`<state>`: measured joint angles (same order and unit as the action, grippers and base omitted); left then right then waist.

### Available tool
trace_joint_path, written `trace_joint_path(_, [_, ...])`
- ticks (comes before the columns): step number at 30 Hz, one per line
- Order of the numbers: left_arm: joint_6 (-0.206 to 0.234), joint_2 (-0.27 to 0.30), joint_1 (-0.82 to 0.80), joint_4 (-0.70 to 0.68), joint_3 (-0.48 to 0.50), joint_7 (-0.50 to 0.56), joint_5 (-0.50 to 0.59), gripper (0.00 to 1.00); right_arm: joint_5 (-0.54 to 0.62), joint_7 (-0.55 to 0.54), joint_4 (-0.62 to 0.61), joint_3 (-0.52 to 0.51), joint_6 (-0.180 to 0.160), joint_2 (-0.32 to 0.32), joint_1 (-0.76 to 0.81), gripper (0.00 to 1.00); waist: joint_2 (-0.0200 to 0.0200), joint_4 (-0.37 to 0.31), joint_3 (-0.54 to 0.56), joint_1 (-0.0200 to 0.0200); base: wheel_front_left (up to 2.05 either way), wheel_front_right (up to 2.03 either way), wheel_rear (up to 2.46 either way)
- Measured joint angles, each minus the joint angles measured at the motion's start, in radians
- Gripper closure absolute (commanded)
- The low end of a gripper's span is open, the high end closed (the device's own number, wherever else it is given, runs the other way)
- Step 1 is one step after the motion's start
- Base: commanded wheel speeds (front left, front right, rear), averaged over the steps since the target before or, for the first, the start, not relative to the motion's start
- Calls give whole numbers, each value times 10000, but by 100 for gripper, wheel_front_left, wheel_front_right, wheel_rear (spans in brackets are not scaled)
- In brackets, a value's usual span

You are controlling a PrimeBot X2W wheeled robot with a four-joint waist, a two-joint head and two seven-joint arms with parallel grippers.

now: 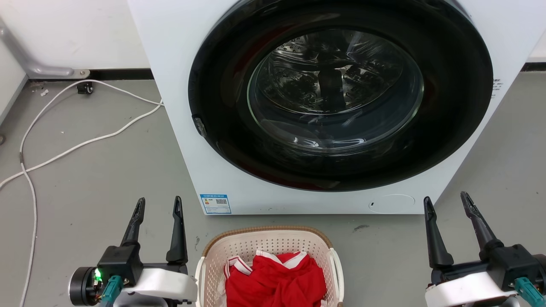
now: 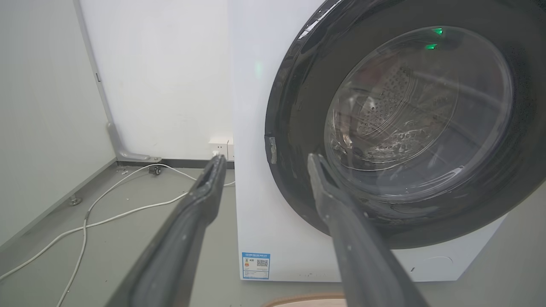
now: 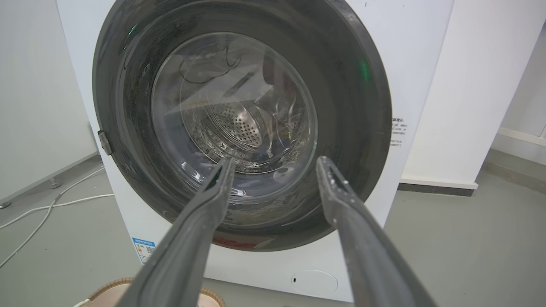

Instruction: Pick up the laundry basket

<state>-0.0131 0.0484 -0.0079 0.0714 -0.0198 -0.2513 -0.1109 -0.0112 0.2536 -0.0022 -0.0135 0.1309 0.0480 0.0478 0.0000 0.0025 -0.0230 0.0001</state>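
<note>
Looking down through the head camera, I have the left gripper (image 1: 158, 199) low on my left. Its two long dark fingers are spread wide and hold nothing. Just to its right sits the cream-white perforated plastic laundry basket (image 1: 260, 245), on the grey floor between my two grippers and nearer the left one. The basket's far rim lies below both sets of fingertips in this view, level with the middle of the fingers. Its white left handle comes close to the left arm's pale wrist shell; I cannot tell whether they touch.

The basket is rounded-rectangular, with a brown woven-look band along its rim and white loop handles on both sides. A crumpled red garment with white trim (image 1: 277, 277) lies inside. Beyond it, apart from the far rim, stands a white front-loading washing machine (image 1: 179, 128) with a dark round door.

Well apart on the basket's right, the right gripper (image 1: 445, 197) also has its fingers parted and grips nothing.
</note>
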Motion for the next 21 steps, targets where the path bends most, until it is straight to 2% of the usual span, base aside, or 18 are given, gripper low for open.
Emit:
trace_joint_path(5, [46,2,31,-21,0,-90,307,0,291,96,-44,10,0,0,32,0,0,3,-1,0,0,0,0])
trace_joint_path(21, [-15,4,43,52,35,-115,305,0,2,98,75,63,0,2,38,0,0,2,65,0,0,0,0])
